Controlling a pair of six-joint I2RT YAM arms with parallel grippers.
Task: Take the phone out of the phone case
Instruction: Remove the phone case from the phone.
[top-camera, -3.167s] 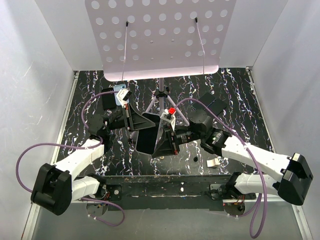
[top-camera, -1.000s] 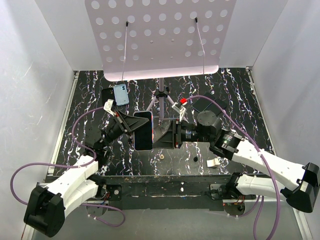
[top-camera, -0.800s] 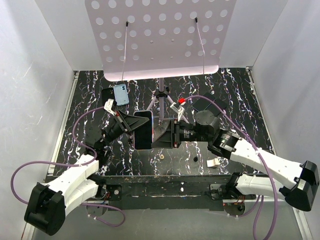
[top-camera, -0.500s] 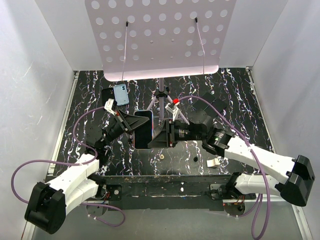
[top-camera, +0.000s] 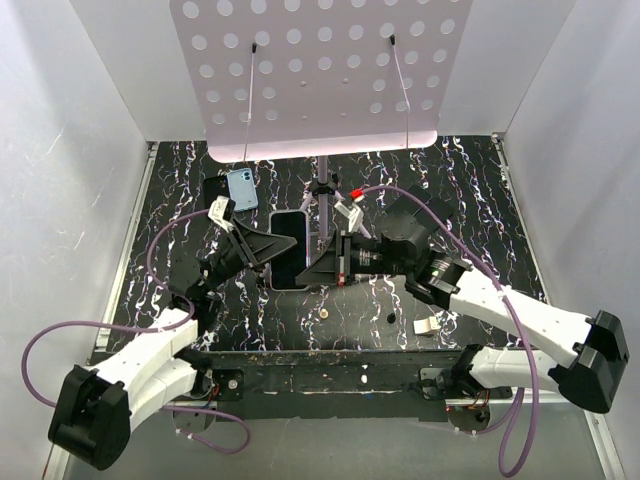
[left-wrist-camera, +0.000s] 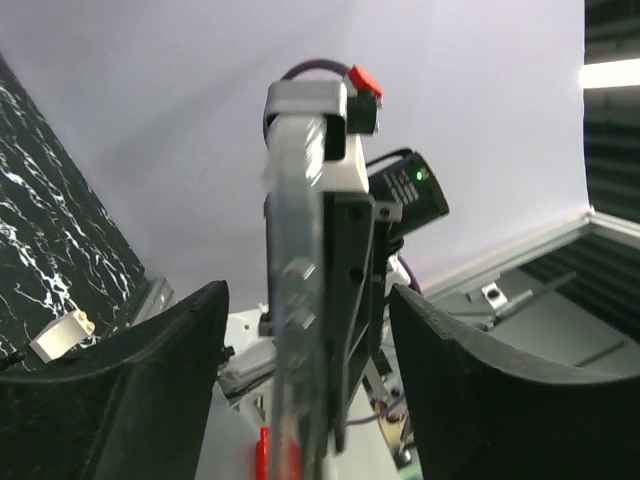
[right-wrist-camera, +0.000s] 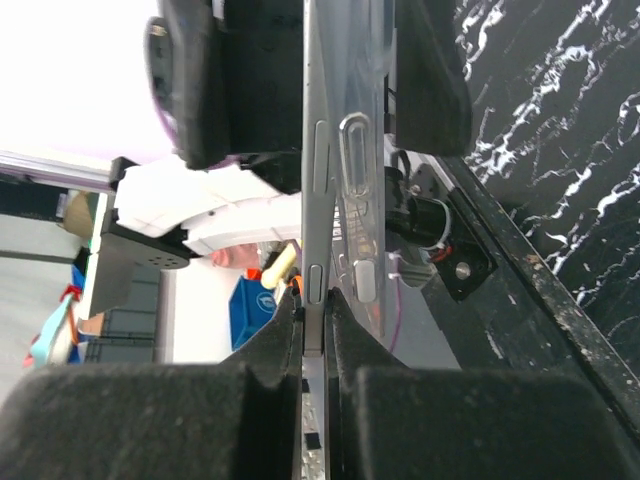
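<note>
The phone (top-camera: 290, 248), a black slab, is held on edge above the table between both arms. In the right wrist view its silver side (right-wrist-camera: 314, 190) is clamped between my right gripper's (right-wrist-camera: 316, 305) pads. The phone case (right-wrist-camera: 361, 200), a translucent pale shell with button covers, stands just right of the phone's edge, partly off it. My left gripper (left-wrist-camera: 305, 292) is open, its fingers (left-wrist-camera: 150, 400) spread wide on either side of the case's edge (left-wrist-camera: 295, 330) without touching it. In the top view the left gripper (top-camera: 272, 252) and right gripper (top-camera: 314, 268) face each other across the phone.
A small light blue slab with camera lenses (top-camera: 242, 188) lies on a black slab (top-camera: 217, 190) at the back left. A tripod stand (top-camera: 322, 192) holding a perforated white board (top-camera: 315, 70) rises behind the phone. A small white piece (top-camera: 427, 325) lies front right.
My left gripper has opened and let go. My right gripper has shut on the phone's edge. The phone has shifted slightly toward the back.
</note>
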